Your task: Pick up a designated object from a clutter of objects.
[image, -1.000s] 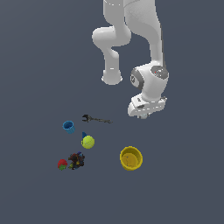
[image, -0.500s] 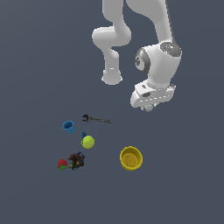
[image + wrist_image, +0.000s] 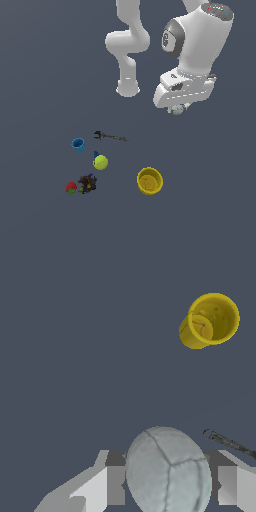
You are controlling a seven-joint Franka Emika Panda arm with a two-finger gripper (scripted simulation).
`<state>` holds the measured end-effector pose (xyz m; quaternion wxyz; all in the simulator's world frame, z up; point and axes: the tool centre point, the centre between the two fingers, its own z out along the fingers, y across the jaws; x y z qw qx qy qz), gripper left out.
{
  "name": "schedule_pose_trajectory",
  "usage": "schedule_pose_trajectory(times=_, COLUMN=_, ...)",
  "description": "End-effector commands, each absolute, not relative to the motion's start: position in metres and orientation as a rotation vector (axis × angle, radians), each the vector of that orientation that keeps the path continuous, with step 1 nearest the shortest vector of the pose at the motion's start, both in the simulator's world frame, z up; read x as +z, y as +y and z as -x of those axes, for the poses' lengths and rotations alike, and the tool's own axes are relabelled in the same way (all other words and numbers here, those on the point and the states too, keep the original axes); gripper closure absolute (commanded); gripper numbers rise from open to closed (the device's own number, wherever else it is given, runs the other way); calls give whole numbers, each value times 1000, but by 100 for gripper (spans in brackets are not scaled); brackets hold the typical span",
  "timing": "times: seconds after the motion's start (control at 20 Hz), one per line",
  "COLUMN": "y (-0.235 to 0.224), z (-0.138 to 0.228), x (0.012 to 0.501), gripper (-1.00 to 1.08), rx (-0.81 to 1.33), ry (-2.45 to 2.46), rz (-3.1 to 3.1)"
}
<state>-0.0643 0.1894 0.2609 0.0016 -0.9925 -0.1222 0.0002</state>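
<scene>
Overhead now, I read the gripper [image 3: 178,108] as well clear of the counter [image 3: 45,75], high above the scatter. Jaws are closed on the grey-white ball [image 3: 168,471]; the wrist view shows it wedged between the two pale fingers [image 3: 227,483], seams visible, filling the gap. In the exterior view the same ball [image 3: 177,110] peeks out just under the hand, small and pale.

Grip sits across the ball's middle, which I judge is why it holds: a round thing squeezed off-centre would squirt out.

Rest of the clutter lies on the counter, well apart from the hand:
- yellow bowl [image 3: 150,180], upright; also seen from the wrist [image 3: 210,320].
- dark wrench [image 3: 110,136], flat; one end shows at the wrist view's edge [image 3: 229,442].
- blue cup [image 3: 78,145], towards the exterior view's left.
- yellow-green ball [image 3: 100,162], with a small blue item touching or just beside it; I cannot tell what that is.
- red fruit [image 3: 71,188] just beside a dark lump [image 3: 87,183].

Judgement: pick looks done; height keeps the load off the other pieces. Risk left is slip, since contact on a sphere is slight.
</scene>
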Motion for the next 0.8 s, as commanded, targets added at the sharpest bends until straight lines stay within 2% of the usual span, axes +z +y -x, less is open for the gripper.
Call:
schedule_pose_trajectory(times=0.0, y=190, z=60, x=286, gripper=108, rx=1, ry=-384, rz=3115)
schedule_pose_trajectory(times=0.4, y=191, z=45, x=361, gripper=108, rx=1, ry=-381, rz=3117)
schedule_pose_trajectory(times=0.75, y=192, z=35, x=406, gripper=108, rx=0, ry=-379, rz=3118)
